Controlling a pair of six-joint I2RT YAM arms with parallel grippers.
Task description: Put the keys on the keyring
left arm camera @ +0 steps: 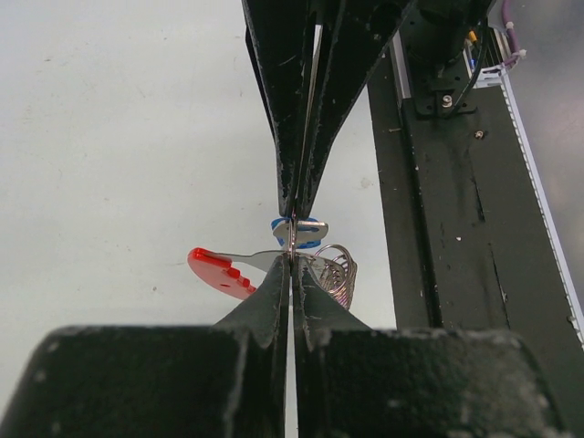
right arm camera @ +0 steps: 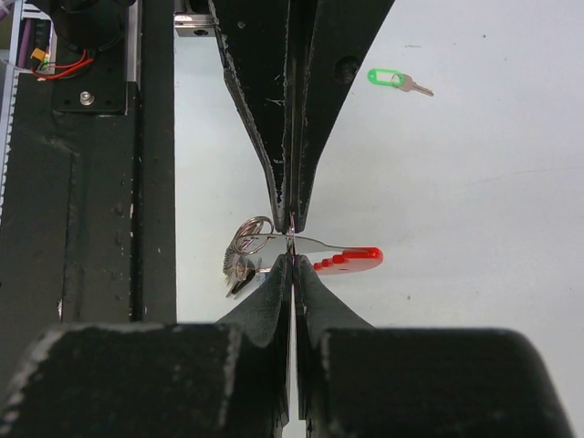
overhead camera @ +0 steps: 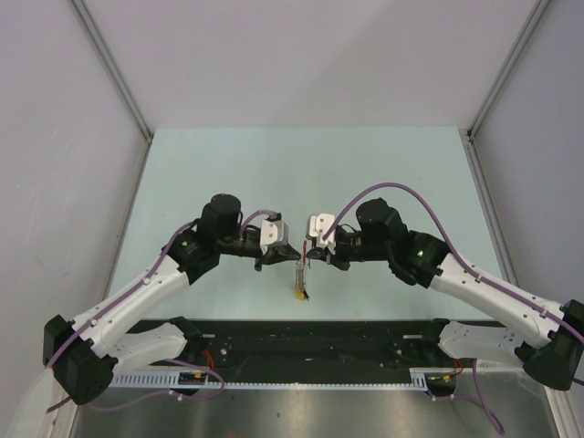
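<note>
My two grippers meet tip to tip over the near middle of the table, with the keyring (overhead camera: 299, 278) hanging between them. In the left wrist view my left gripper (left arm camera: 292, 262) is shut on the keyring's silver stem, with its curved red piece (left arm camera: 219, 270) to the left and its coiled ring (left arm camera: 339, 270) to the right. The right gripper's fingers (left arm camera: 274, 109) come in from above, pinching the blue key (left arm camera: 307, 234). In the right wrist view my right gripper (right arm camera: 290, 259) is shut on the keyring (right arm camera: 351, 261). The green key (right arm camera: 392, 80) lies loose on the table.
A black rail (overhead camera: 310, 336) with cabling runs along the table's near edge, close beside the keyring (left arm camera: 456, 237). White walls (overhead camera: 73, 146) enclose the pale green table (overhead camera: 301, 164) on three sides.
</note>
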